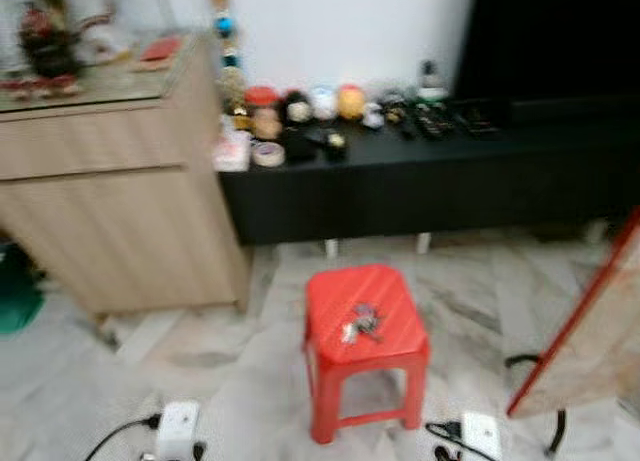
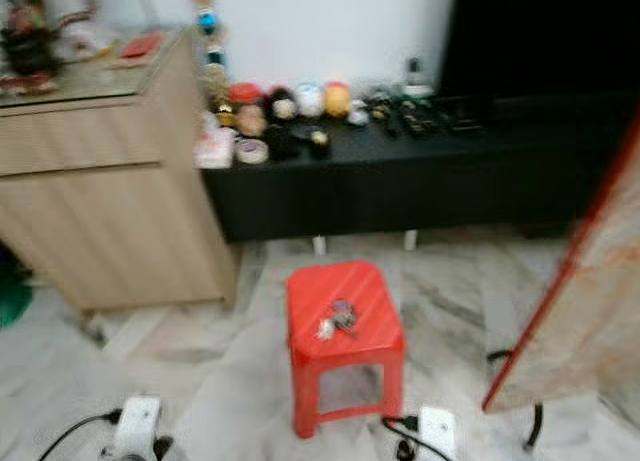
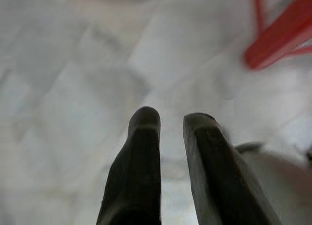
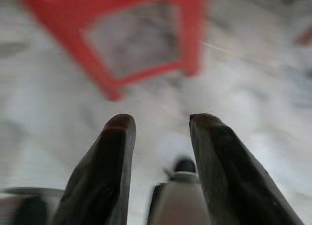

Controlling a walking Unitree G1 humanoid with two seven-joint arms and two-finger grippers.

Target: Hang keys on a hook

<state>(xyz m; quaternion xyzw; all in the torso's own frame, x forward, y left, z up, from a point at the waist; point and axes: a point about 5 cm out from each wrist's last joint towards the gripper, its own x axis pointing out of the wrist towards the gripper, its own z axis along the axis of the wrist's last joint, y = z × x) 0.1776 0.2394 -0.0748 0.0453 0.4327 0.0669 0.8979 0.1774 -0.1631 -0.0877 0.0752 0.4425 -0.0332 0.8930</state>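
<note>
Standing against the wall are one wooden cabinet [image 1: 120, 211] and one long black desk [image 1: 400, 181] crowded with small ornaments. One red stool [image 1: 362, 326] stands on the marble floor [image 1: 220, 361], and one bunch of keys [image 1: 360, 323] lies on its seat. Both arms hang low: the left pincer [image 3: 165, 120], fingers slightly apart and empty, has a stool leg just beyond it; the right pincer [image 4: 156, 120], fingers apart and empty, has the stool's legs ahead.

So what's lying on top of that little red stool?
A small bunch of keys lies on the red stool seat, near its middle. The picture is too blurred to count them or tell what is attached.
</note>
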